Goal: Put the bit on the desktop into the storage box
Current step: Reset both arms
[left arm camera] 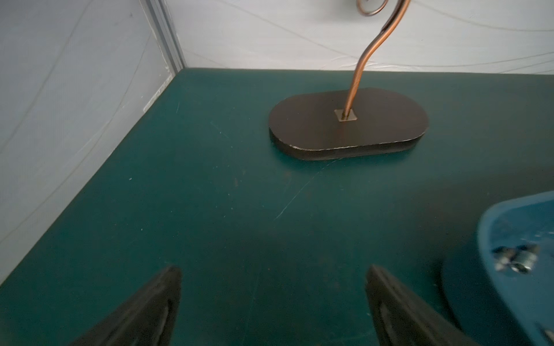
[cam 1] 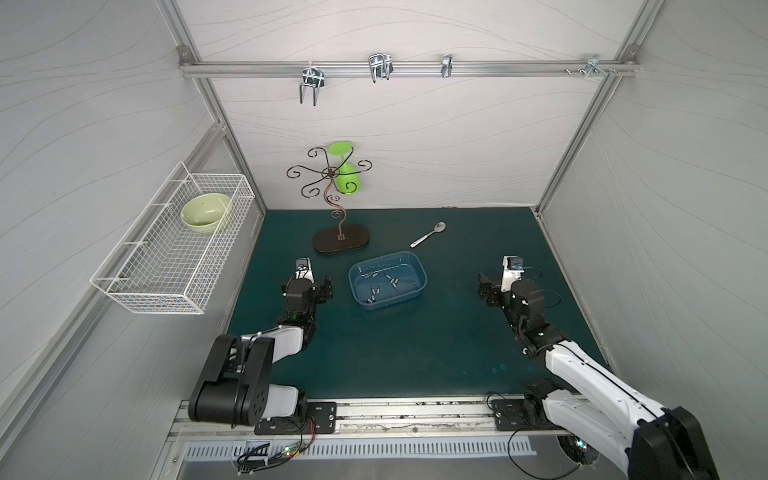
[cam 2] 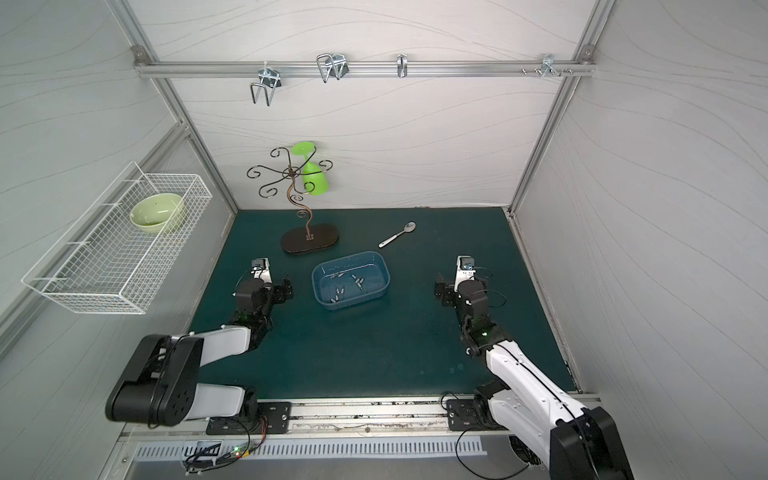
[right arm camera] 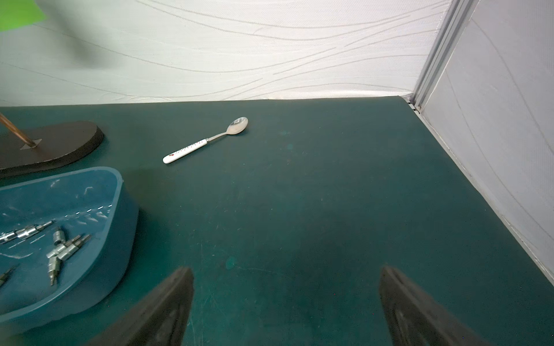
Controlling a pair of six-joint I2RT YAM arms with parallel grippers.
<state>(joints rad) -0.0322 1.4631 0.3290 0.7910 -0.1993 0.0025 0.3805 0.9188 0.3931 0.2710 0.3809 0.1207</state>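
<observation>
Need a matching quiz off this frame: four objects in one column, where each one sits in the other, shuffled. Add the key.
Column 1
1. bits
2. spoon
3. pale green bowl
4. green glass

Column 2
A. hanging upside down from the scrolled stand
B. inside the storage box
C. inside the white wire basket on the side wall
D. lying flat on the desktop

Pairs: 1-B, 2-D, 3-C, 4-A
</observation>
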